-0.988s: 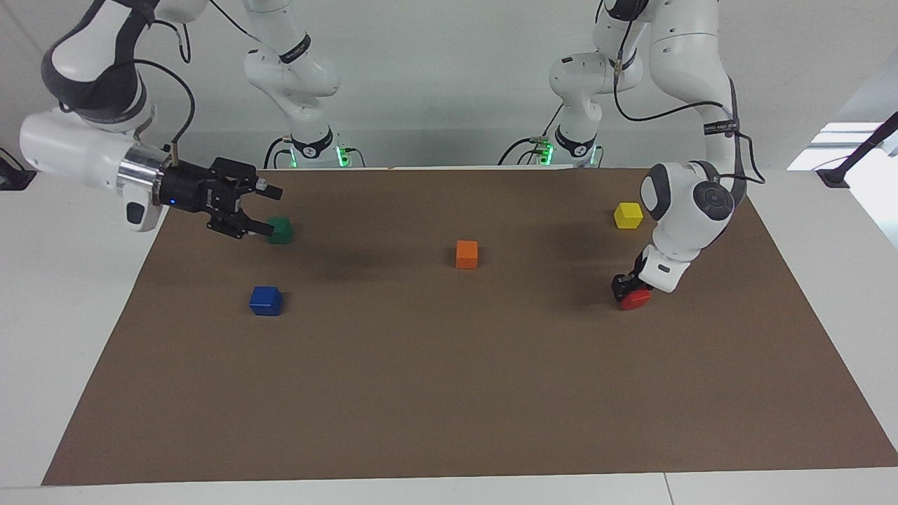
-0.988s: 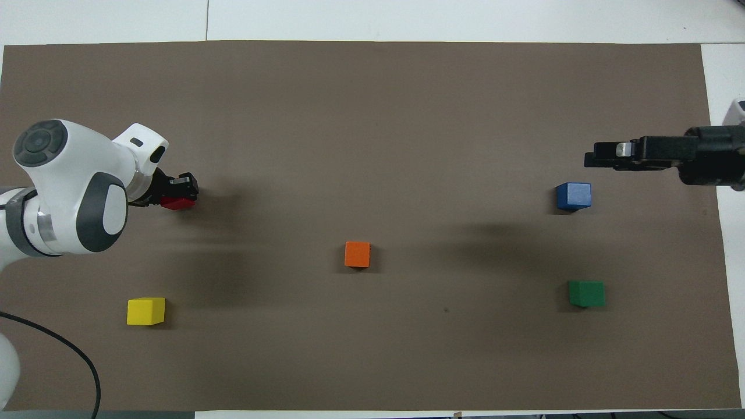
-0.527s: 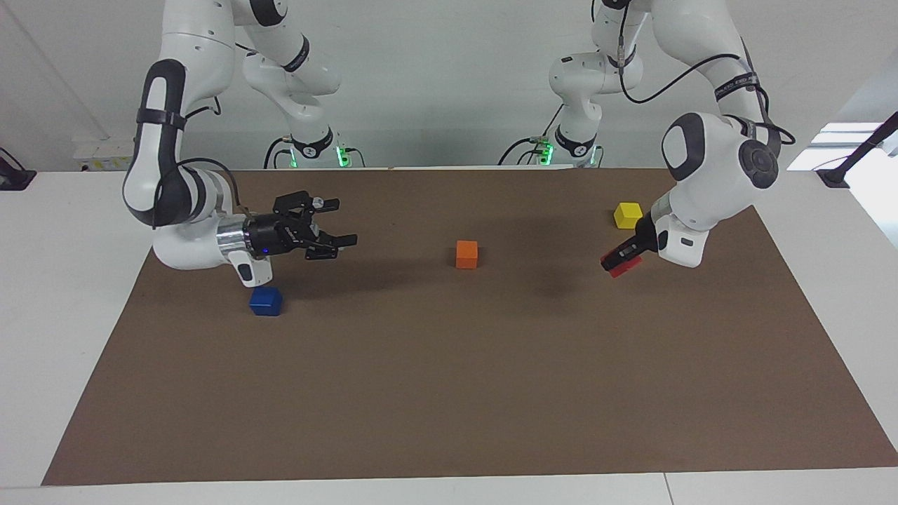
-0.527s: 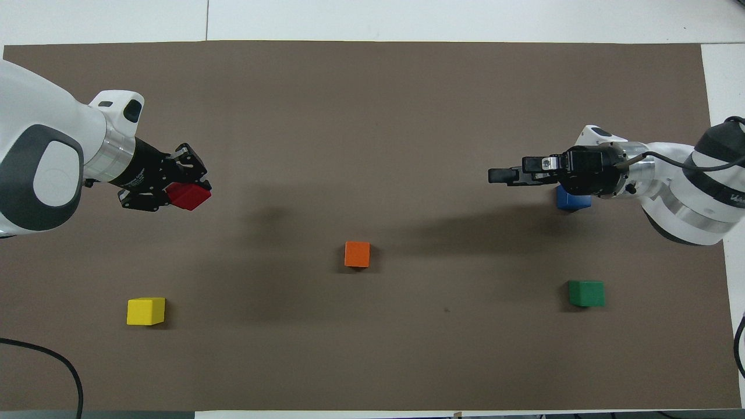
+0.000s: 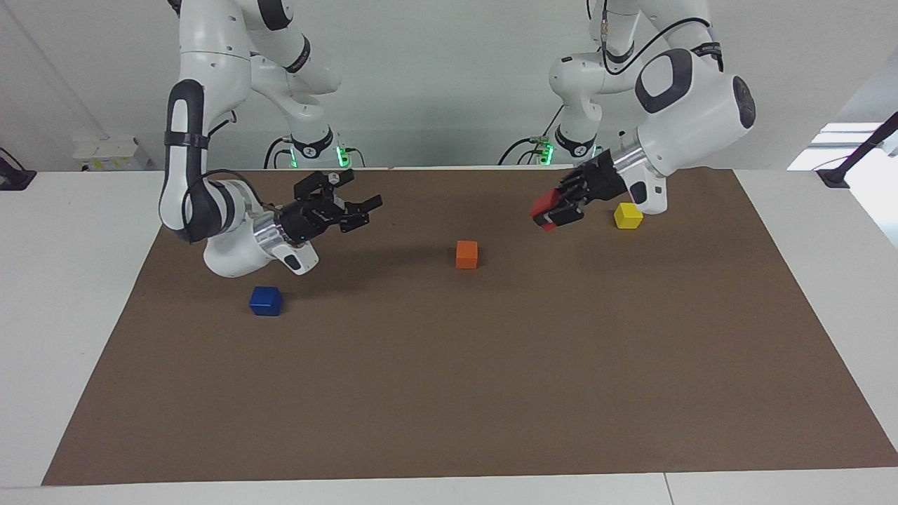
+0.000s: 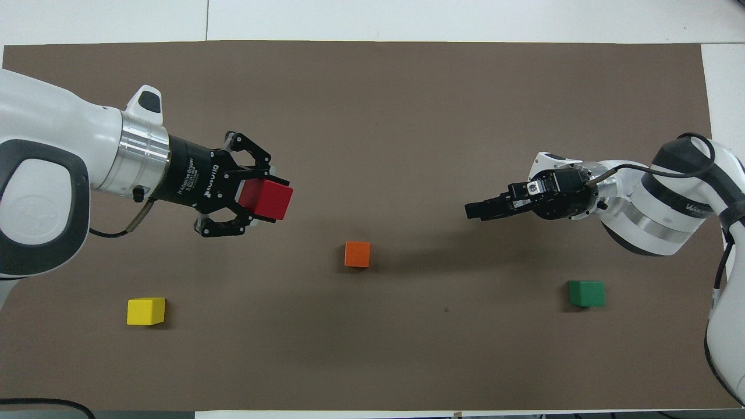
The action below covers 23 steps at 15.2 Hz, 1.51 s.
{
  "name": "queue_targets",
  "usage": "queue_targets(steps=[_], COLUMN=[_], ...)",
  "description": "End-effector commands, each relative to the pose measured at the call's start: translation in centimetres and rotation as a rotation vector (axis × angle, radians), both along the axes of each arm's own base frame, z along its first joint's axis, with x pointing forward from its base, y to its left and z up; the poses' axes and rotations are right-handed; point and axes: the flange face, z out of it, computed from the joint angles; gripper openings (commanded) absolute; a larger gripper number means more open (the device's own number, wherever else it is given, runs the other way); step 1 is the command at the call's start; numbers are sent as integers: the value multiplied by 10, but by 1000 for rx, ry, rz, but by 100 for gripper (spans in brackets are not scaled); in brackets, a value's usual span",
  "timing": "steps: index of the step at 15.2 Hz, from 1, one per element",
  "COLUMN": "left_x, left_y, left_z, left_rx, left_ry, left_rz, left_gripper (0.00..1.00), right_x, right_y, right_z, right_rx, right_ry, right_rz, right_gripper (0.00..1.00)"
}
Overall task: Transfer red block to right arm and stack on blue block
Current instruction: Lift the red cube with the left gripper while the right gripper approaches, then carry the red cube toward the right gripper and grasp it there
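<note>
1. Our left hand (image 6: 265, 198) is clenched on the red block (image 6: 266, 199), carrying it in the air above the brown mat (image 5: 449, 393), over the stretch between the yellow block (image 5: 628, 215) and the orange block (image 5: 466, 254). We judge it is lifted this high so the block clears the other cubes and can be offered sideways.
2. The block juts out past the fingertips, with its outer faces bare. That suits a handover, we think: it leaves room for a 2nd grip.
3. Our right hand (image 5: 358, 210) is in the air too, over the mat near the blue block (image 5: 266, 300), pointing toward the middle of the desk. Its fingers stand apart and grasp nothing, ready to receive.
4. The 2 hands face each other but are well apart, with the orange block lying on the mat between them. The handover is not yet made.
5. The blue block sits untouched on the mat toward the right arm's end, its top bare for stacking. In the overhead view the right arm hides it.
6. The green block (image 6: 586, 293) lies nearer to the robots, out of the way.
</note>
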Motion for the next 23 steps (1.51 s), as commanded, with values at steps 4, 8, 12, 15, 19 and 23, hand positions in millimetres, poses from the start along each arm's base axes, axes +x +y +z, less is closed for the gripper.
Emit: queue_targets(steps=[4,8,12,15,19,23], left_x=[-20,-40,-60,-65,-78,-79], left_y=[-69,-131,-159,-166,-185,-189], left_z=[35,21,9,1,-16,-24], left_rx=[-173,-216,-232,-221,-217,-220], left_ry=[152,149,182,190,173,162], left_rz=[295,586,697,684,690,709], left_gripper=[0,0,0,0,0,0], right_x=[0,2,2,1,1,3], right_y=[28,55,66,81,89,89], right_z=[-18,-13,-18,-17,-19,-23], right_rx=[64,92,68,86,72,49], right_ry=[92,94,77,81,69,76], right_rz=[6,-14,-38,-46,-64,-82], right_gripper=[95,98,100,100,100,58])
